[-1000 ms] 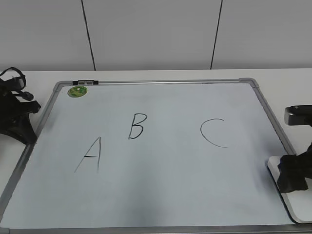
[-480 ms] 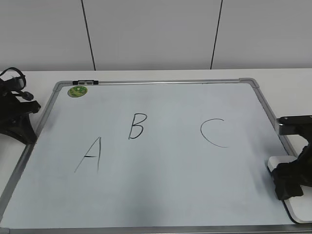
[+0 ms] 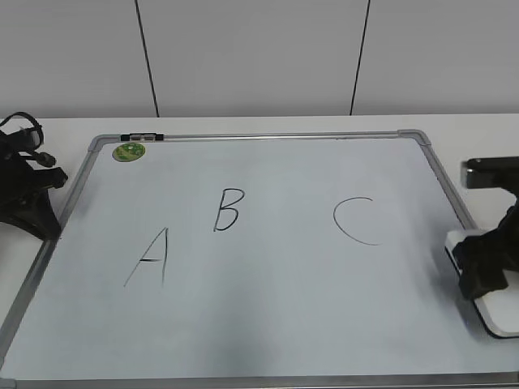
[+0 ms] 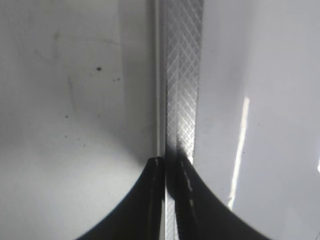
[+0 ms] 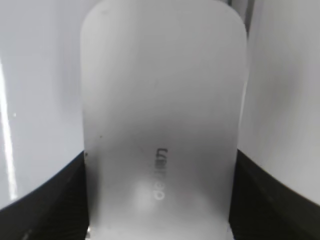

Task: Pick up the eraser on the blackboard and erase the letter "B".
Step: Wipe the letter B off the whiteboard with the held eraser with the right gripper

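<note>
The blackboard [image 3: 276, 316] is a white board with a silver frame lying flat on the table. The letter "B" [image 3: 227, 210] is drawn left of its middle, between a slanted "A" [image 3: 150, 258] and a "C" [image 3: 355, 220]. My right gripper [image 3: 485, 266] is at the board's right edge, shut on the eraser [image 3: 501, 318], a flat white block. In the right wrist view the eraser [image 5: 160, 85] fills the space between both jaws [image 5: 160, 200], its tiny grey print facing up. My left gripper [image 4: 170, 165] is shut and empty over the board's left frame [image 4: 182, 75].
A round green sticker [image 3: 128, 151] sits at the board's far left corner. The left arm's black gripper is at the left frame. The white table [image 3: 454, 126] surrounds the board, with a pale wall behind.
My right gripper has moved up in the exterior view with the eraser, which now sits higher along the board's right edge. The left arm has not moved.
</note>
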### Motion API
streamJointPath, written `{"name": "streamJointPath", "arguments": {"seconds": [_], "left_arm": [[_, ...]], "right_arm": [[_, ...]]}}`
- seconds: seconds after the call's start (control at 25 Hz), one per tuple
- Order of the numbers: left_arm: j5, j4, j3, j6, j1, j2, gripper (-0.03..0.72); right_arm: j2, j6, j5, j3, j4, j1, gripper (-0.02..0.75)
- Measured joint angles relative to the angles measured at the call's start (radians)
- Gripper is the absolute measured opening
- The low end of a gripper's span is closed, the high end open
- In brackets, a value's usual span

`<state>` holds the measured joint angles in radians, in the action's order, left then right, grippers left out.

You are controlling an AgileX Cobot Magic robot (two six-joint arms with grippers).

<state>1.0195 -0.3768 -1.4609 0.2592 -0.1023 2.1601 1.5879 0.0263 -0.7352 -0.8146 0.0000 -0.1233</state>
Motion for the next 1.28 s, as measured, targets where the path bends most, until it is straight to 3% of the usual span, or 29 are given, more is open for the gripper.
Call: {"name": "streamJointPath", "arguments": {"seconds": [0.2, 0.48, 1.28], "left_arm": [[0.000, 0.000, 0.000, 0.000, 0.000, 0.000, 0.029], [0.000, 0.000, 0.000, 0.000, 0.000, 0.000, 0.029], [0.000, 0.000, 0.000, 0.000, 0.000, 0.000, 0.029]], "right_arm": [[-0.040, -0.026, -0.114, -0.125, 0.000, -0.036, 0.531], [0.002, -0.026, -0.241, -0.340, 0.000, -0.159, 0.531], [0.464, -0.048, -0.443, -0.927, 0.016, -0.351, 0.530]]}}
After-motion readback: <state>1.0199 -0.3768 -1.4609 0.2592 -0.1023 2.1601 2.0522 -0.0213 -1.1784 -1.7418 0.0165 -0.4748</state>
